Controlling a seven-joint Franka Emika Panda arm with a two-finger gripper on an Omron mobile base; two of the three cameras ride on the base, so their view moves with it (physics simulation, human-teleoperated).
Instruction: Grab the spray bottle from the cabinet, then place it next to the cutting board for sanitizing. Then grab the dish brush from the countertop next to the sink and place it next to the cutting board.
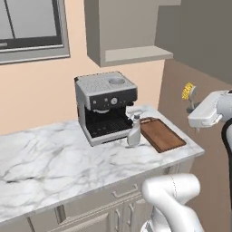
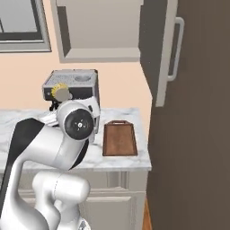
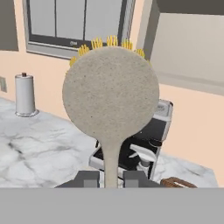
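Observation:
My gripper (image 1: 194,110) is shut on the dish brush (image 1: 188,92) and holds it in the air, in front of the coffee machine. In the hand view the brush's round grey-beige head (image 3: 110,92), with yellow bristles behind its top edge, stands upright between my fingertips (image 3: 89,178). The brush head (image 2: 59,92) also peeks above my arm. The pale spray bottle (image 1: 134,130) stands upright on the marble, just left of the reddish-brown cutting board (image 1: 161,134). The open cabinet (image 1: 127,31) hangs above. The sink is out of view.
A grey coffee machine (image 1: 105,106) stands behind the spray bottle. A tall dark panel with a handle (image 2: 193,112) rises right of the counter. A paper towel roll (image 3: 25,95) stands far off under the window (image 3: 78,22).

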